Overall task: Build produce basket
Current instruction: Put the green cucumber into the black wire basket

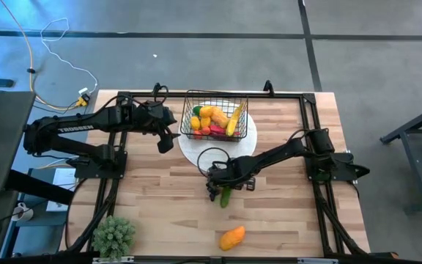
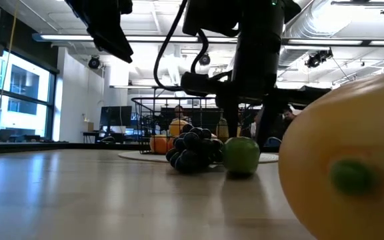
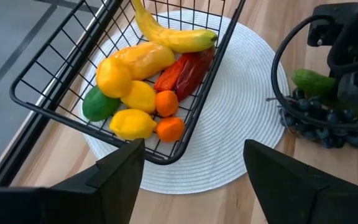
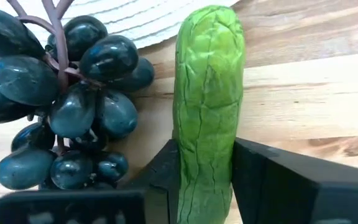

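Two arms share the wooden table (image 1: pixel 160 198), and we see only the right one at work. The right gripper (image 4: pixel 205 174) is down on the boards near the table's middle, just off the near rim of the round white plate (image 1: pixel 249 141), its two dark fingers (image 4: pixel 166 171) pressed against either side of the green cucumber (image 4: pixel 207 106), pinching it. The cucumber lies flat on the wood, and the bunch of dark grapes (image 4: pixel 61 99) sits right beside it, touching or nearly so; we cannot tell which.

The basket (image 1: pixel 187 114) stands on the plate toward the table's far edge. Inside it we make out a yellow banana (image 3: pixel 173 34) along one wall, a red chilli (image 3: pixel 188 68), lemons (image 3: pixel 132 123), a lime (image 3: pixel 98 104) and two small orange fruits (image 3: pixel 169 129).

The left gripper (image 3: pixel 188 174) hangs above the table to the left of the basket, its fingers spread apart and holding nothing.

An orange mango (image 1: pixel 232 237) lies alone near the table's front edge, and a green potted plant (image 1: pixel 114 236) stands at the front left corner.
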